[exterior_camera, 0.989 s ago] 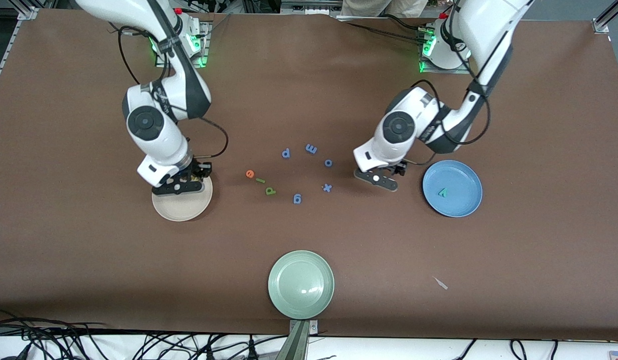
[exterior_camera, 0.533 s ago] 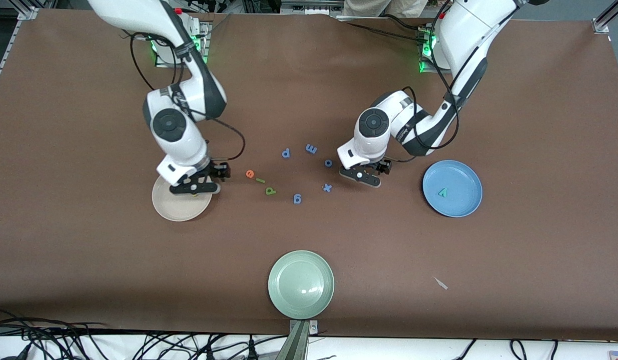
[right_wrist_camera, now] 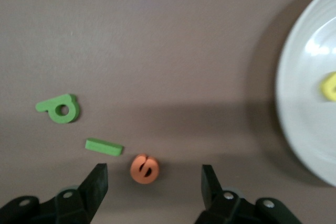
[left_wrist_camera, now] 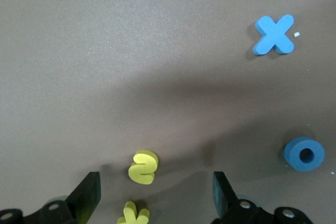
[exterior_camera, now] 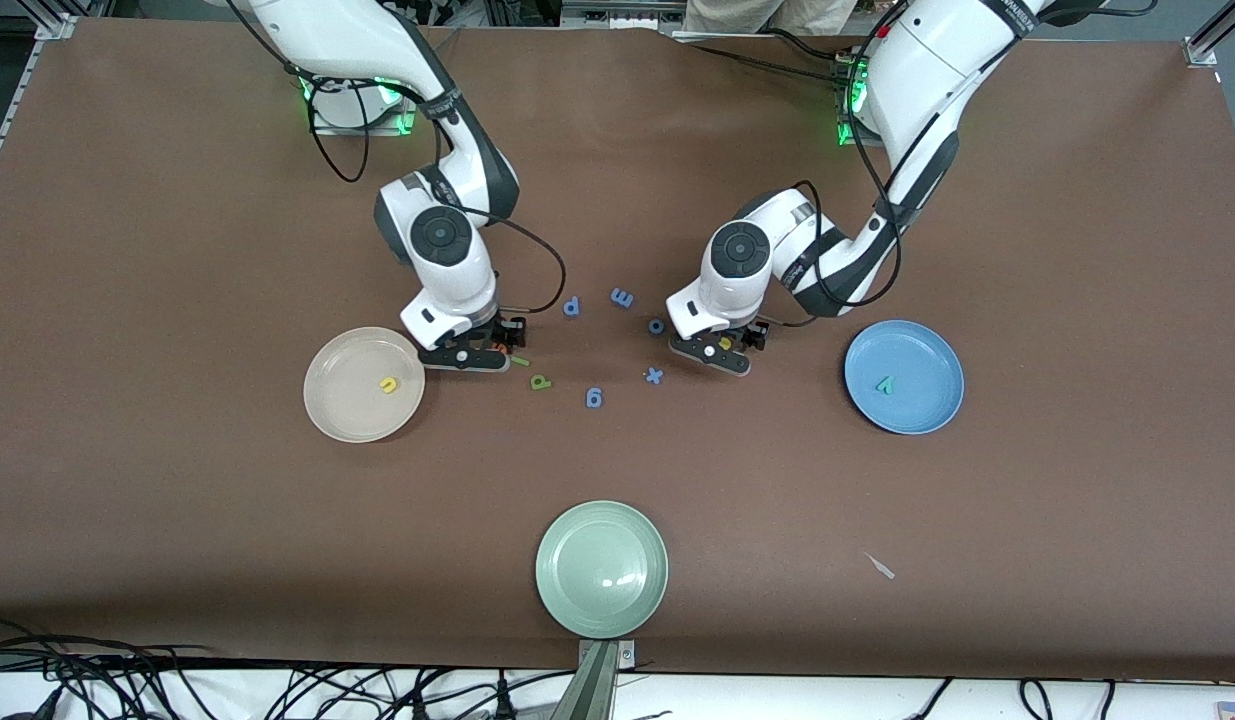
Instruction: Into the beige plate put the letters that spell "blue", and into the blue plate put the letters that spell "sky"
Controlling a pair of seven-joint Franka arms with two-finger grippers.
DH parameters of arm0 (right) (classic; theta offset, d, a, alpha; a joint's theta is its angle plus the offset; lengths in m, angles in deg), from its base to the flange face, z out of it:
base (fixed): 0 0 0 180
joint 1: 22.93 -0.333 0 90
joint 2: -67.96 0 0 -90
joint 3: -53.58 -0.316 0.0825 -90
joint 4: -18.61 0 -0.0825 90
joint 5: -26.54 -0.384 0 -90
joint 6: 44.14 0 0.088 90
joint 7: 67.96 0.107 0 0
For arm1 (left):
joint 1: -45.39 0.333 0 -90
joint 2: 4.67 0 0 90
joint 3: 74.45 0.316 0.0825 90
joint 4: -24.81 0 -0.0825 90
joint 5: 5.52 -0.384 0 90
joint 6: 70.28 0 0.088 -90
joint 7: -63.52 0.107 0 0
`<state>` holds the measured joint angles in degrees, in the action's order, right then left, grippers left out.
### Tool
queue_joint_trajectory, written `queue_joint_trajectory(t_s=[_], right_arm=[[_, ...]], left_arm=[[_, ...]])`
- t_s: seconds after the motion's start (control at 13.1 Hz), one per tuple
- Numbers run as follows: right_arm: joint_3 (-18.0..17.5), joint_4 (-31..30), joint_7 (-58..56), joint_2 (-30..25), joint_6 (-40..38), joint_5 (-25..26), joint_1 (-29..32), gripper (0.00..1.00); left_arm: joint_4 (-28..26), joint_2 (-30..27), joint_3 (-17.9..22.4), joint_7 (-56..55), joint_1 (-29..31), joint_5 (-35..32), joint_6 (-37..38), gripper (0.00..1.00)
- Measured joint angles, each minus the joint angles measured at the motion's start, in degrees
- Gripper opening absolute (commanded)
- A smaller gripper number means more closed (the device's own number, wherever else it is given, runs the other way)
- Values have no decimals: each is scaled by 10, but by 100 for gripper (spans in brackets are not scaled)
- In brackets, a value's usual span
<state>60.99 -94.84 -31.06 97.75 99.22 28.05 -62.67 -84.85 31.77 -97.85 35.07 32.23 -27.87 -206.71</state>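
A: Right gripper (right_wrist_camera: 152, 182), fingers?
B: Spread, nothing pinched. The orange e (right_wrist_camera: 144, 169) is seen on the table between the two fingers (right_wrist_camera: 96, 182), not touched. The gripper is held low over the table just beside the beige plate (exterior_camera: 327, 400), on the plate's side toward the table's middle.

A: Around it?
B: The light green l (right_wrist_camera: 104, 146) is lying just beside the e, and the olive p (right_wrist_camera: 59, 108) near the l, nearer the front camera's edge. The yellow u (exterior_camera: 388, 384) is seen inside the beige plate, close to its centre.

A: Left gripper (left_wrist_camera: 155, 195)?
B: Fingers spread too, nothing gripped. The yellow s (left_wrist_camera: 143, 167) is lying on the table between them, apart from both. A second yellow letter (left_wrist_camera: 133, 215) is seen beside the s, cut off at the picture's edge; its shape cannot be told.

A: Outward from that one?
B: A blue x (left_wrist_camera: 273, 34) and a blue o (left_wrist_camera: 304, 154) are on the table near the gripper. Three more blue letters (exterior_camera: 593, 336) are scattered around the table's middle. The blue plate (exterior_camera: 927, 345) is set toward the left arm's end of the table, with the teal y (exterior_camera: 884, 384) in it, near the centre.

A: Anything else?
B: A pale green plate (exterior_camera: 567, 600) is placed near the table's front edge, midway along it.
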Motion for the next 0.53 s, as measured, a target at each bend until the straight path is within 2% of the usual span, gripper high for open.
queue_joint_trajectory(t_s=[0.08, 0.23, 0.3, 0.46, 0.53], right_arm=[[0, 0, 5, 7, 7, 0, -4, 77], [0, -4, 6, 17, 27, 0, -5, 72], [1, -7, 6, 21, 37, 0, -5, 69], [1, -15, 6, 25, 50, 0, -5, 64], [1, -18, 6, 26, 54, 0, -5, 58]], left_arm=[[0, 2, 1, -2, 0, -23, 0, 66], [0, 6, 1, -4, 3, -46, -1, 35], [0, 7, 1, -4, 3, -46, -4, 30], [0, 6, -2, -4, 3, -46, -7, 6], [1, 6, -1, -4, 3, -47, -6, 0]])
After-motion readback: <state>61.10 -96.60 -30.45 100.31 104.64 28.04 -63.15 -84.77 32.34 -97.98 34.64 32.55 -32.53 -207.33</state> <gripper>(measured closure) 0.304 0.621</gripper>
